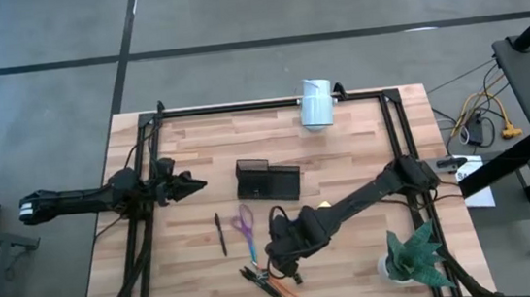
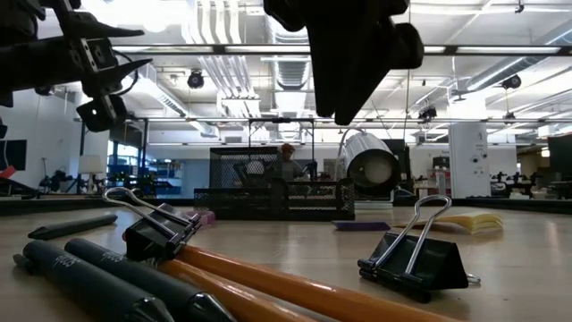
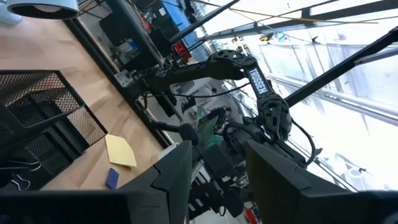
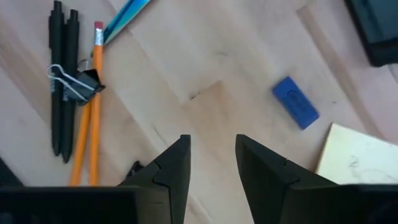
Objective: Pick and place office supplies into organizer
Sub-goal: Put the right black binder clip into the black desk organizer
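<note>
The black mesh organizer point(image 1: 268, 179) stands mid-table. Near it lie purple-handled scissors point(image 1: 244, 223) and a black pen point(image 1: 221, 234). Close to the table's near edge lie orange pencils point(image 4: 93, 106), two black pens point(image 4: 62, 81) and a binder clip point(image 4: 78, 81). A blue eraser point(image 4: 295, 102) and a yellow sticky-note pad point(image 4: 357, 158) lie flat on the wood. My right gripper point(image 4: 211, 155) is open and hovers over bare wood between the pencils and the eraser. My left gripper point(image 1: 195, 184) is open and held off the table, left of the organizer.
A white cylinder point(image 1: 316, 103) lies at the far edge. A green spiky plant point(image 1: 412, 254) stands at the near right corner. Black frame rails point(image 1: 141, 229) run along the table's left, right and far sides. A second binder clip point(image 2: 416, 259) sits near the pencils.
</note>
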Controlling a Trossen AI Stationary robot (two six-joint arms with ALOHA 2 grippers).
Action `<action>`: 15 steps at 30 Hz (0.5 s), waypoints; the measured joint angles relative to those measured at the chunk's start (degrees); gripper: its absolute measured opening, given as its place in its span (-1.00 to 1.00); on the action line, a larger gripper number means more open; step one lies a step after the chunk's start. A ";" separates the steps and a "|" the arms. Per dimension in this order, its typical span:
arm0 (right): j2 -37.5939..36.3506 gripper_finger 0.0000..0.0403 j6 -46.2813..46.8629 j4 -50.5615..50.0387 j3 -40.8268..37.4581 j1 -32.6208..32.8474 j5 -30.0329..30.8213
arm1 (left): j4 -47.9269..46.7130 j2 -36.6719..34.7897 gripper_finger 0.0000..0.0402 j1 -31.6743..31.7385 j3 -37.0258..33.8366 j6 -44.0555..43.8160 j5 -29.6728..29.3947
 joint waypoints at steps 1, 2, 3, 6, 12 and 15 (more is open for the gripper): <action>0.00 -0.41 -0.36 -0.01 0.00 -0.09 0.29 | 0.02 0.00 -0.34 0.00 -0.02 0.00 -0.09; 0.00 -0.42 -0.55 -0.02 0.00 -0.16 0.97 | 0.01 0.02 -0.34 0.00 0.00 0.01 -0.42; 0.00 -0.42 -0.56 -0.03 0.00 -0.19 1.48 | 0.00 0.08 -0.34 0.00 0.00 0.00 -0.78; 0.00 -0.42 -0.25 -0.05 -0.23 -0.17 2.57 | -0.01 0.38 -0.34 -0.02 -0.02 0.00 -1.85; 0.00 -0.42 -0.32 -0.04 -1.25 -0.17 2.64 | -0.05 1.49 -0.34 -0.02 -0.01 -0.02 -2.42; 0.00 -0.43 -0.85 0.04 -1.38 -0.19 2.72 | -0.03 2.11 -0.34 0.00 0.00 -0.02 -2.44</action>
